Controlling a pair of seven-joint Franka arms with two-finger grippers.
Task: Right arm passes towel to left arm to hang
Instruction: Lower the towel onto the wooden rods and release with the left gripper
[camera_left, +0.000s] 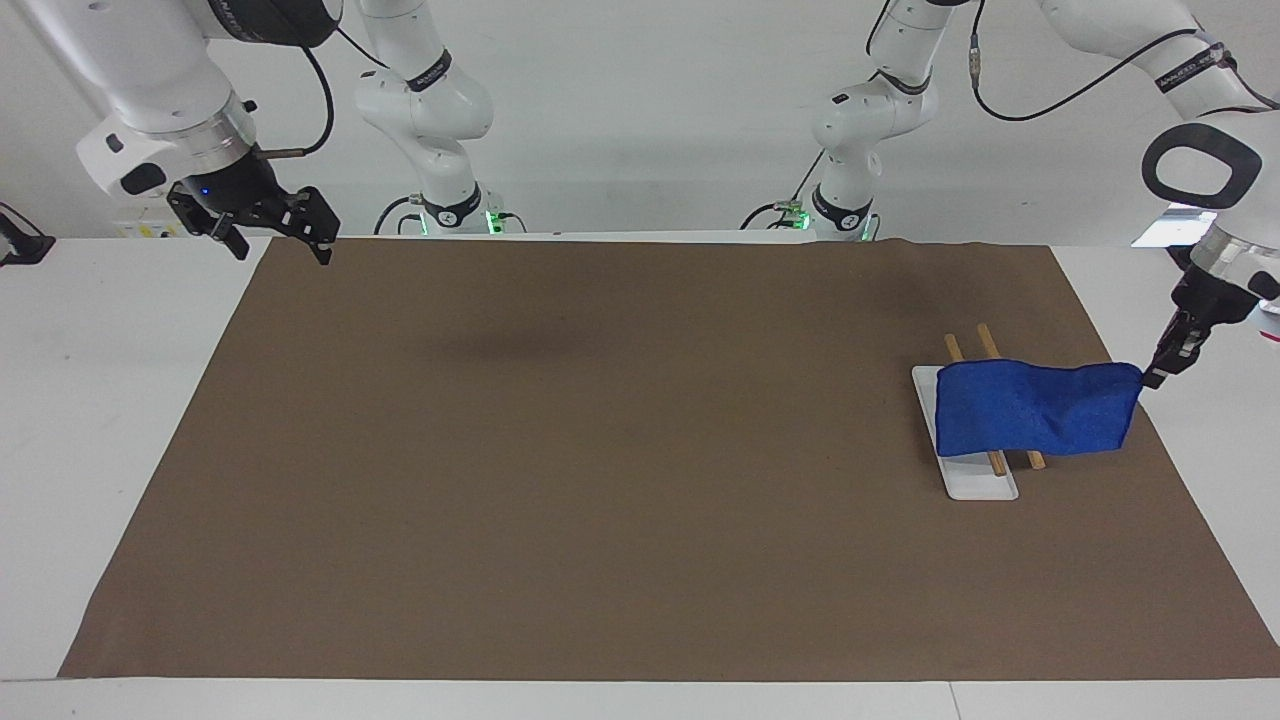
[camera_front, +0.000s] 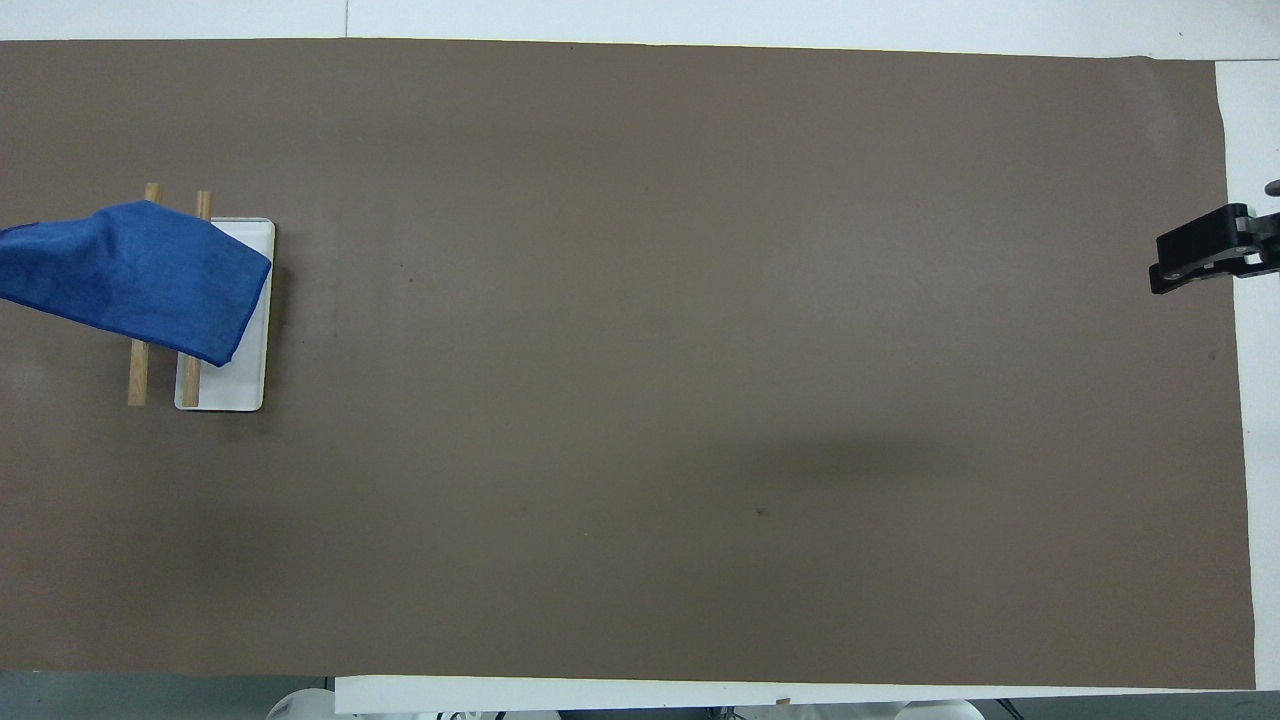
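The bright blue towel (camera_left: 1035, 420) (camera_front: 140, 275) lies draped across the two wooden bars (camera_left: 985, 340) (camera_front: 138, 370) of a low rack with a white base (camera_left: 978, 485) (camera_front: 245, 385), at the left arm's end of the table. One corner is stretched out past the bars. My left gripper (camera_left: 1150, 378) is shut on that corner, well above the mat's edge; it is out of the overhead view. My right gripper (camera_left: 278, 245) (camera_front: 1200, 262) hangs open and empty over the mat's side edge at the right arm's end, where that arm waits.
A brown mat (camera_left: 600, 450) (camera_front: 700, 350) covers most of the white table. Both arm bases stand along the table's edge nearest the robots.
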